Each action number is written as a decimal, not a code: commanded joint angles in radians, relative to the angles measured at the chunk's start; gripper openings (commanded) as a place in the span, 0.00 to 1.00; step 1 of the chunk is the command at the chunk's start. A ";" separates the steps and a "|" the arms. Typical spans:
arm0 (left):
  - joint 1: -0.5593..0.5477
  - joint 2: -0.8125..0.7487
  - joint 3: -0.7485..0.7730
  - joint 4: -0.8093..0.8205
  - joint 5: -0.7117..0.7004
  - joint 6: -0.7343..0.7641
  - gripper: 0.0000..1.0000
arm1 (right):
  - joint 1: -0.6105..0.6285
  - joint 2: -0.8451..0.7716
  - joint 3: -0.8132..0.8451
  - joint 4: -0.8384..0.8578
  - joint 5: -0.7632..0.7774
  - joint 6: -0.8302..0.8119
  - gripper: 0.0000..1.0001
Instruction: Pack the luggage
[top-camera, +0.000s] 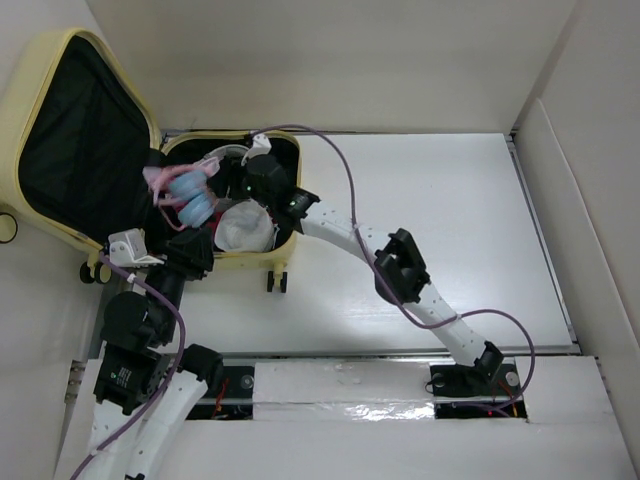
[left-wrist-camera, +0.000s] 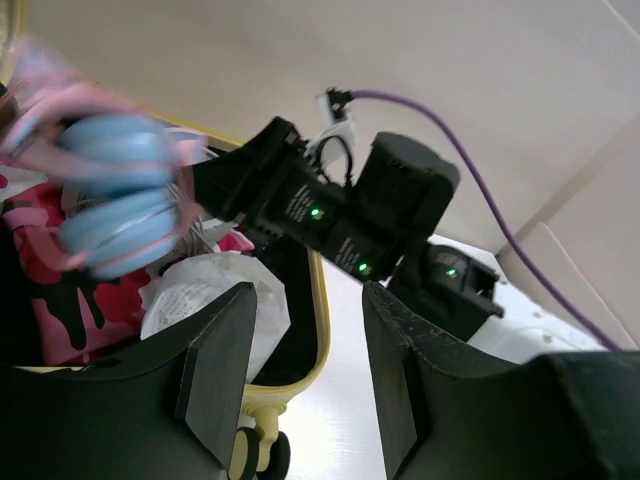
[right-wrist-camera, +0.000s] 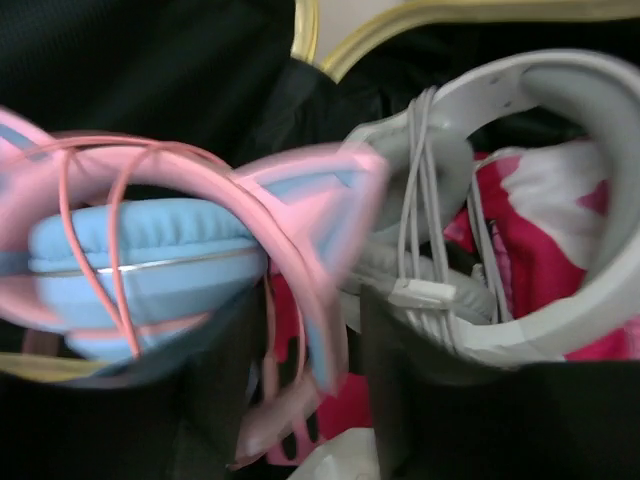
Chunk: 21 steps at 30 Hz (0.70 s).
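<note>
Pale-yellow luggage (top-camera: 250, 263), pink-and-blue headphones (top-camera: 190, 200)

White tabletop (top-camera: 450, 220) spreads wide here, glossy, with a bright patch of reflected light (top-camera: 350, 310) near the front. Plain cream back wall (top-camera: 330, 60) behind it, an angled cream side panel (top-camera: 590, 200) boxing in the right, and a shiny silver strip (top-camera: 340, 412) along the near edge.

Nothing legible shows anywhere in these views. The pale-yellow luggage (top-camera: 250, 262) bears no readable mark. The left arm's black motor housing (top-camera: 120, 378), near left, carries a small white-printed label, too small to read. In the left wrist view, the right arm's black wrist housing (left-wrist-camera: 300, 205) shows faint pale print, too blurred to read.
</note>
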 joint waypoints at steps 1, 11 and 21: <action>0.003 0.000 -0.007 0.051 -0.022 -0.006 0.44 | 0.005 -0.011 0.121 0.086 -0.051 0.102 0.64; 0.050 0.085 -0.005 0.047 -0.027 -0.010 0.47 | -0.049 -0.540 -0.580 0.379 -0.135 -0.010 0.57; 0.113 0.319 0.096 0.009 -0.071 -0.035 0.30 | -0.175 -1.099 -1.324 0.408 -0.166 -0.183 0.00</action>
